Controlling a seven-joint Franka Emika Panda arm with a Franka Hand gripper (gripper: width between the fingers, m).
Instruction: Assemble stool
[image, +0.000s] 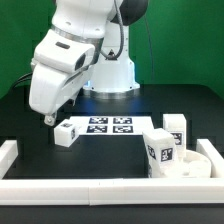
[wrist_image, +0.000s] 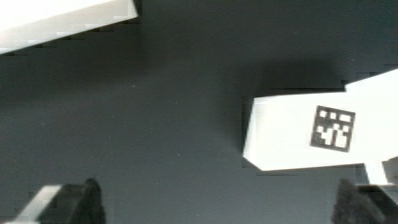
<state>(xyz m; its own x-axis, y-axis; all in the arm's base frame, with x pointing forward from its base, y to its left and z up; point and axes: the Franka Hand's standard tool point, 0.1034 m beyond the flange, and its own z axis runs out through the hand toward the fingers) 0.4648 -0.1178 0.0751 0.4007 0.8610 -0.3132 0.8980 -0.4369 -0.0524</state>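
Note:
In the exterior view my gripper (image: 47, 119) hangs just above the table, next to a short white leg block (image: 66, 133) with a marker tag, toward the exterior view's left of it. The round white seat (image: 193, 163) lies at the exterior view's right, with two more tagged legs, one (image: 160, 150) on its rim and one (image: 174, 126) behind it. In the wrist view my gripper (wrist_image: 221, 205) is open and empty over bare black table. The leg block (wrist_image: 320, 130) lies beside it, outside the dark fingertips (wrist_image: 71, 203).
The marker board (image: 110, 125) lies flat behind the leg block. Long white rails border the table at the front (image: 90, 188) and at the exterior view's left (image: 9, 152). A white edge (wrist_image: 63, 20) shows in the wrist view; I cannot tell what it belongs to.

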